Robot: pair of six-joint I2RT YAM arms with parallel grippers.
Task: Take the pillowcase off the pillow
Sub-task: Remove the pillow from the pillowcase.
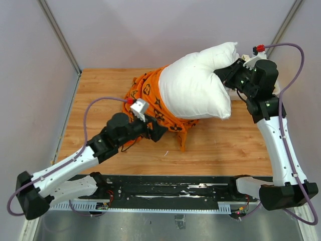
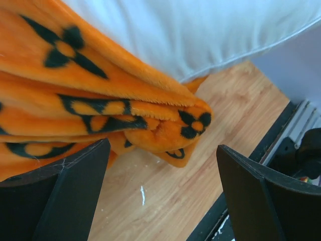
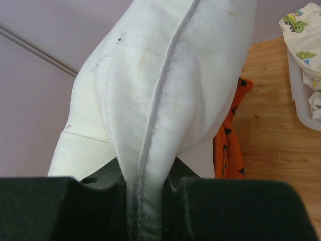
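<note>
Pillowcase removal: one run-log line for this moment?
phase: mid-removal | left gripper: open, empty, by pillowcase | right gripper: shut on pillow seam | pillow: mostly bare | pillowcase: bunched over one end

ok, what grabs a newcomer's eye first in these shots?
The plump white pillow dominates, raised at back right with its seamed edge pinched in the right hand. The bright orange pillowcase is bunched at the pillow's left end. The left hand sits open beside the fabric, gripping nothing.

pillowcase [image 1: 150, 100]: bright orange, black flower and diamond motifs
pillow [image 1: 195, 85]: plain white
counter [image 1: 225, 145]: light wood grain
cloth [image 3: 301, 35], upper right of frame: white, green and yellow print
</note>
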